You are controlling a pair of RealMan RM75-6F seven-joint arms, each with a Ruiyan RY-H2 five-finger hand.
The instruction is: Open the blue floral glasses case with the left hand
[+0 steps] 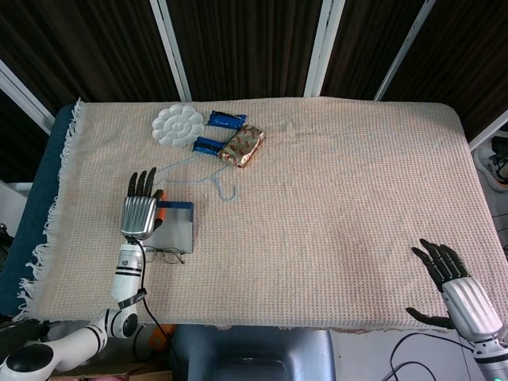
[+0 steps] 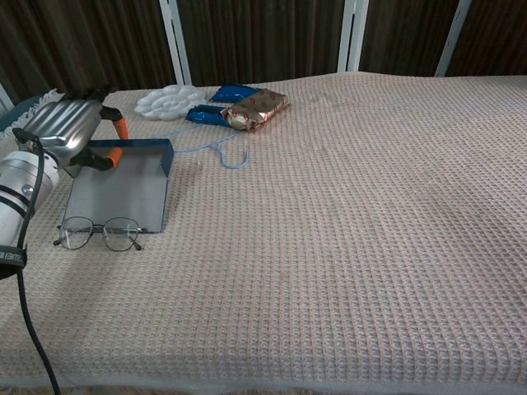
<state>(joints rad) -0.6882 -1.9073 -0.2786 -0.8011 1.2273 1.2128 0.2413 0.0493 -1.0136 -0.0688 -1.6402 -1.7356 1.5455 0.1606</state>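
Observation:
The glasses case (image 1: pixel 178 230) (image 2: pixel 118 196) lies open on the cloth at the left, its grey inside facing up and its blue rim (image 2: pixel 137 155) standing at the far end. My left hand (image 1: pixel 139 211) (image 2: pixel 69 136) is at the case's far left corner, and its orange-tipped thumb (image 2: pixel 109 155) and a finger pinch the blue rim. A pair of thin-framed glasses (image 1: pixel 163 255) (image 2: pixel 98 233) lies on the cloth just outside the case's near edge. My right hand (image 1: pixel 458 290) hovers open at the table's near right corner, seen only in the head view.
At the back left sit a white flower-shaped palette (image 1: pixel 177 125), two blue packets (image 1: pixel 226 120) (image 1: pixel 207 144) and a foil-wrapped packet (image 1: pixel 242 146). A light blue wire hanger (image 1: pixel 208 176) lies just beyond the case. The cloth's fringed edge (image 1: pixel 49 230) runs down the left side.

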